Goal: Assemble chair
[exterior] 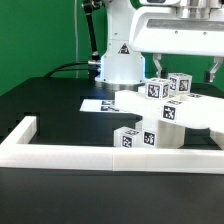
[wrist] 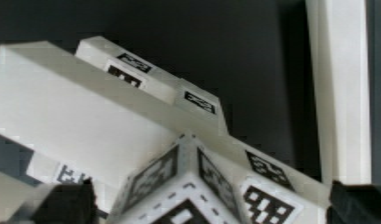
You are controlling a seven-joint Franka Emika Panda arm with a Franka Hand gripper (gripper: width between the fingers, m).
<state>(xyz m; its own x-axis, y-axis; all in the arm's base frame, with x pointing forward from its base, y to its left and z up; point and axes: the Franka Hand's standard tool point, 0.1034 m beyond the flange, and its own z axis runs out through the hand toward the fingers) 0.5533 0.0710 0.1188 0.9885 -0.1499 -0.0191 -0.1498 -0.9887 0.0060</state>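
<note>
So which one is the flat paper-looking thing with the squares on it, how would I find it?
Start at the robot's big white base at the back of the black table. Just in front of it lies the marker board, thin and flat on the tabletop. Unlike the blocky chair pieces beside it, it does not stand up at all.

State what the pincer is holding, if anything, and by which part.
Nothing. The pincer stands open above the chair, its fingers apart and closed on no piece.
</note>
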